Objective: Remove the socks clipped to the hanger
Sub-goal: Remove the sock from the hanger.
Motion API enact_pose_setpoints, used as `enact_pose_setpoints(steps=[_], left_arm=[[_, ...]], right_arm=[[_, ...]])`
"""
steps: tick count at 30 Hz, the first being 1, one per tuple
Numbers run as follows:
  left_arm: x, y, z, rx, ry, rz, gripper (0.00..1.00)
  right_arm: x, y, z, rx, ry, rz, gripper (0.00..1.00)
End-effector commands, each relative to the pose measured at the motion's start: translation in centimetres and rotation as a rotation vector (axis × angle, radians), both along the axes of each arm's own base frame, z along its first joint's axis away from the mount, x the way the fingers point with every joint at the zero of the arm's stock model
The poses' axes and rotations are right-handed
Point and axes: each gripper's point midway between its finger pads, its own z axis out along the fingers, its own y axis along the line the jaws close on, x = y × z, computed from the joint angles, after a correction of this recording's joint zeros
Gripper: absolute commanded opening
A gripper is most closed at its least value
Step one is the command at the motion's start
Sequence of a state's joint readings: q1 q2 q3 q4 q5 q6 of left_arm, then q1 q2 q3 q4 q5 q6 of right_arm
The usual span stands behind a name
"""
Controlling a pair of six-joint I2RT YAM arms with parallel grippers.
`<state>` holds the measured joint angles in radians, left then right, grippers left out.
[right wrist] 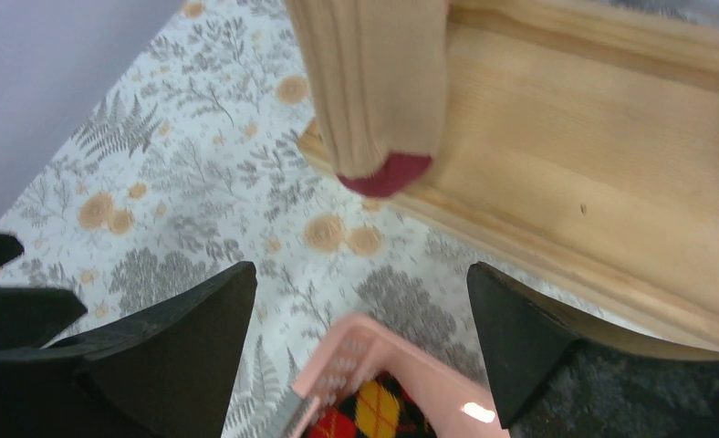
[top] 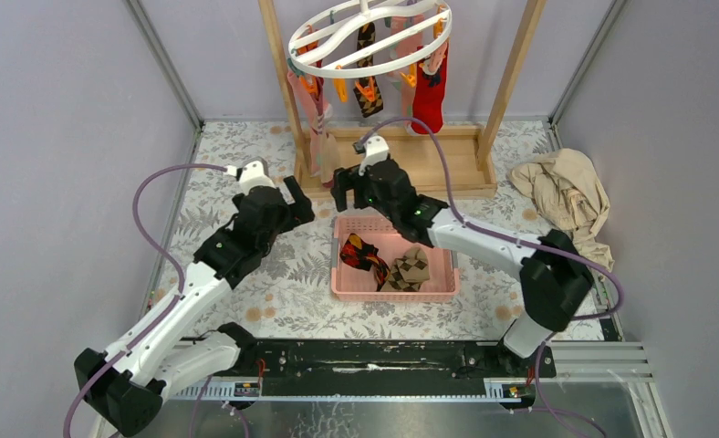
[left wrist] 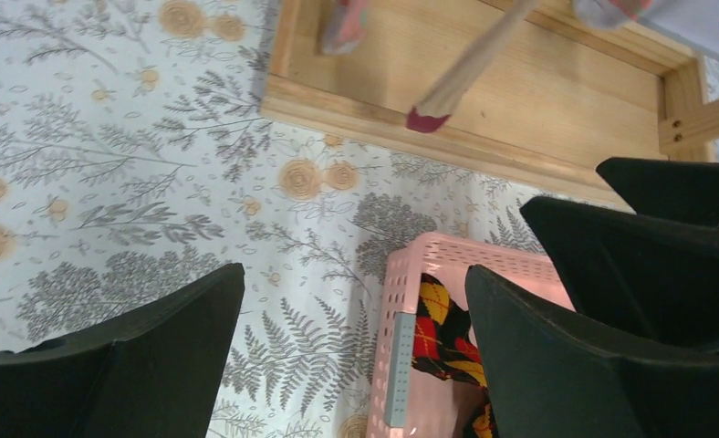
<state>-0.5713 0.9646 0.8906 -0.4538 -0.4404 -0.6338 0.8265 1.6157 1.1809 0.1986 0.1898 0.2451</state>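
The white ring hanger (top: 369,36) hangs from the wooden frame with socks clipped under it: a red sock (top: 429,96), a dark argyle one (top: 367,87) and a long pinkish-tan one (top: 317,137). That tan sock's red toe (right wrist: 374,91) dangles just ahead of my right gripper (right wrist: 359,270), which is open and empty above the pink basket's far left corner (right wrist: 356,351). My left gripper (left wrist: 354,274) is open and empty too, beside the basket's left rim (left wrist: 447,251). In the top view both grippers (top: 299,203) (top: 345,193) sit close together below the hanger.
The pink basket (top: 392,294) holds a red-yellow-black argyle sock (top: 363,255) and a tan argyle sock (top: 409,269). The wooden frame's base tray (top: 420,160) lies behind it. A beige cloth (top: 566,196) lies crumpled at the right. Grey walls close in both sides.
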Motion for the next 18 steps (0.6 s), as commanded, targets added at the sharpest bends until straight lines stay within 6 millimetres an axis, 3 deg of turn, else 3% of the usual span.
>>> enact_pose_setpoints(steps=[1,8,18], left_arm=[[-0.8,1.8,-0.4,-0.045,0.014,0.055,0.98],[-1.6,2.1,-1.0,-0.066,0.032,0.048,0.99],[-1.7,2.2,-1.2,-0.058,0.038,0.040,0.98]], right_arm=[[3.2,2.5,7.1,0.114,-0.223,-0.078,0.93],[5.5,5.7,6.9,0.097,-0.278,-0.118,0.94],[8.6,6.8,5.8,0.092,-0.289,-0.233,0.91]])
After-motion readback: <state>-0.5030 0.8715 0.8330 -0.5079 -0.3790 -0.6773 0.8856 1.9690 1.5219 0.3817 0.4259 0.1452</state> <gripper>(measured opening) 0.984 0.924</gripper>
